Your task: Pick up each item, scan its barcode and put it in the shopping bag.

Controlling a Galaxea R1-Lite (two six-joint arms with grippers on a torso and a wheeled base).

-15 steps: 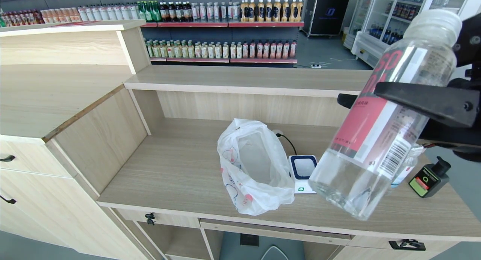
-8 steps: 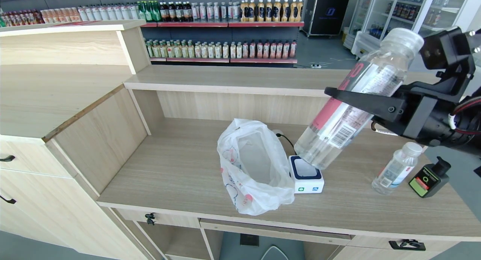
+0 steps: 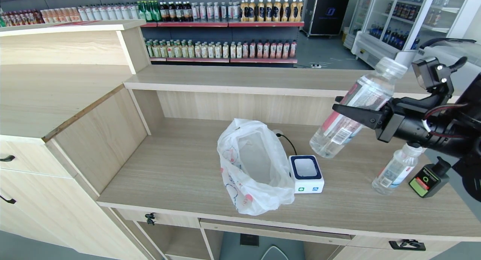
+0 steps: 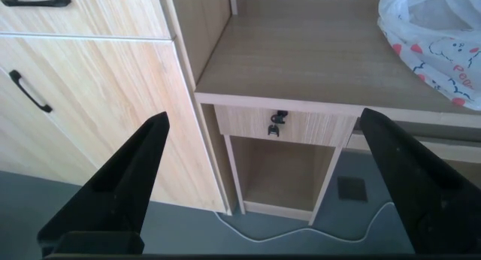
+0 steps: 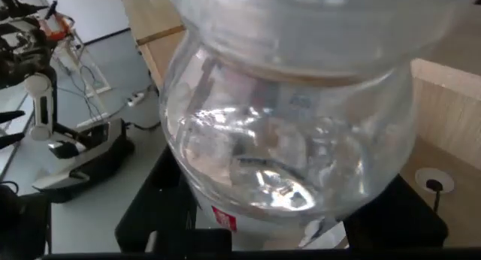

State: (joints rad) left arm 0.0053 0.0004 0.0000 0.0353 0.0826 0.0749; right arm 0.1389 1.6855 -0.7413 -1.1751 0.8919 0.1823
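A: Where's the bottle (image 3: 353,109)?
B: Tilted, cap uppermost, pinched mid-body between the right gripper's (image 3: 336,103) fingers, in the air over the counter (image 3: 180,170), near the scanner (image 3: 306,173) and bag (image 3: 251,166).
A: Left gripper (image 4: 264,113)?
B: Fingers spread wide, high before the counter's front.

Cap and base of the big bottle (image 5: 285,140) run off the right wrist view's edges. In the head view it hides most of the far finger of my right claw (image 3: 337,103). The left wrist view's edge cuts off the shopping bag (image 4: 432,34).
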